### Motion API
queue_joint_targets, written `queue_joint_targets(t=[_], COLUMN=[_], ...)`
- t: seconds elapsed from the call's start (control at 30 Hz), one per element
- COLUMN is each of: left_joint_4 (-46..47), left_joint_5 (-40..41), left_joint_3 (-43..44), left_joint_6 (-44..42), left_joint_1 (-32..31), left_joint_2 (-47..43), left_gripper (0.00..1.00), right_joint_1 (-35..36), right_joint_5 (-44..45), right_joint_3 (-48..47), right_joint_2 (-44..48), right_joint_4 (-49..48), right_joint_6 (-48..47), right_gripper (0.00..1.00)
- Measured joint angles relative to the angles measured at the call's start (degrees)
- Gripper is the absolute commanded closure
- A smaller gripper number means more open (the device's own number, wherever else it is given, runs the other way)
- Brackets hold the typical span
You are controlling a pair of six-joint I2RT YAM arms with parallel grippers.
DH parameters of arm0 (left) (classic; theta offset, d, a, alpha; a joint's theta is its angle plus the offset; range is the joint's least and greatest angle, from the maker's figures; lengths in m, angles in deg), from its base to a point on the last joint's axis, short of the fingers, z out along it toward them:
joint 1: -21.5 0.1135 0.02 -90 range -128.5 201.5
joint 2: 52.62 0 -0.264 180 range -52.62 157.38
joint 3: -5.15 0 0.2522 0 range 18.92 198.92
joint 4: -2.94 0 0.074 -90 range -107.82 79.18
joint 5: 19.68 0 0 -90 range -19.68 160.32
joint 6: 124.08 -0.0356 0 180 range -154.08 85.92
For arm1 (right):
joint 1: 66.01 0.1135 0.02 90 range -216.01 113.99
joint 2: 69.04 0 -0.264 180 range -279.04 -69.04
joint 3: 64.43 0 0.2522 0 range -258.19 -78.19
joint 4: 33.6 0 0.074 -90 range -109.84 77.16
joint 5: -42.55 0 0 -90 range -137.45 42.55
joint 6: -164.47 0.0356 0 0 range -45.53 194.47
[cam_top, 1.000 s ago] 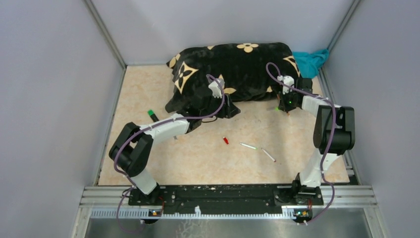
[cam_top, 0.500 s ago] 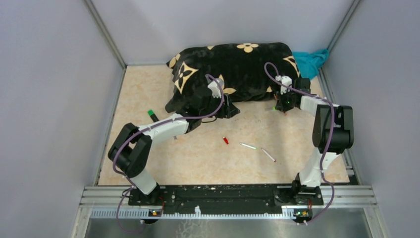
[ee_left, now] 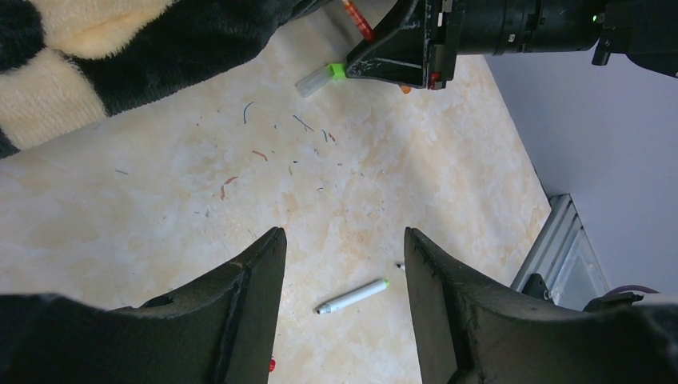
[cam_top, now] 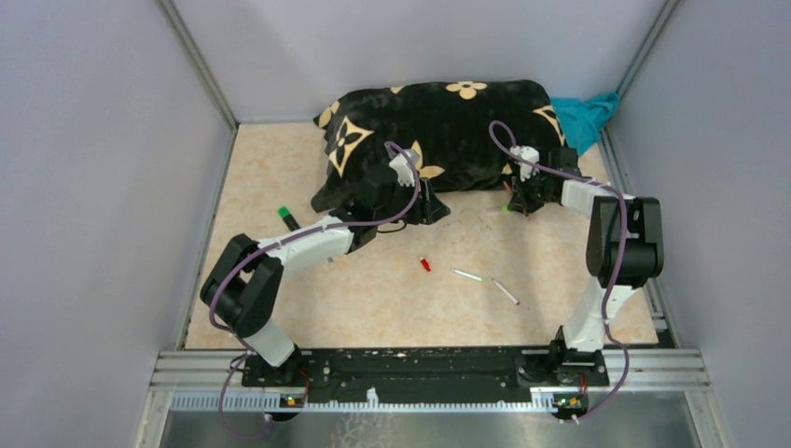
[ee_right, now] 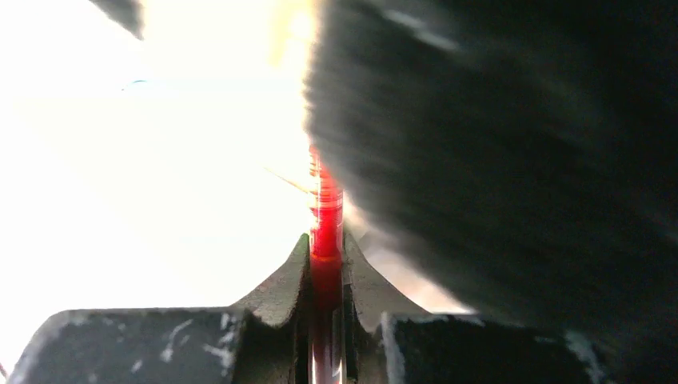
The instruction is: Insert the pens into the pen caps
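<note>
Red pen (ee_right: 326, 210) is clamped in right claw (ee_right: 326, 250) beside the black blanket (ee_right: 520, 160); left claw (ee_left: 344, 244) is spread, empty. Pen judged light, stiff, slippery: best gripped mid-length.

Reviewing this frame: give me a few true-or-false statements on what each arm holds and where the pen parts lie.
1. The right gripper is shut on a red pen. True.
2. The left gripper grips a white pen. False: its fingers stand open and empty; that pen lies on the table.
3. A black patterned blanket lies at the table's far side. True.
4. The small red cap rests on the blanket. False: it lies on bare table.
</note>
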Motion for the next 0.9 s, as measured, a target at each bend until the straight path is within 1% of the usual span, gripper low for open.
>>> queue_joint_targets(t=[0.23,0.4,0.57,0.63,0.8,0.9], left_joint_4=[0.96,3.98,6.19,5.42,-0.13,-6.67], left_joint_5=[-0.04,-1.46,-7.19,-9.6,-16.48,-20.76], left_joint_3=[-2.49,-5.99,-7.26,-6.51,1.2,9.46], left_joint_6=[-0.63,-5.2,-16.96,-21.99,-34.73,-43.5], left_joint_1=[-0.02,0.0,0.0,0.2,1.55,2.49], left_joint_2=[-1.51,-3.21,-3.32,-2.86,2.38,8.22], left_gripper=[0.37,0.34,0.27,0.27,0.28,0.29], right_joint_1=[5.01,7.17,7.52,7.52,7.52,7.48], right_joint_5=[-2.08,-3.28,-4.31,-4.28,-3.45,-3.19], right_joint_3=[-0.02,-0.02,-0.02,-0.02,0.02,0.13], right_joint_2=[0.0,0.0,0.02,0.24,2.64,5.79], right_joint_4=[2.05,3.21,4.39,4.87,7.39,8.48], right_joint_6=[-1.4,-1.36,-0.98,-0.74,0.07,0.59], right_gripper=[1.0,1.0,1.0,1.0,1.0,1.0])
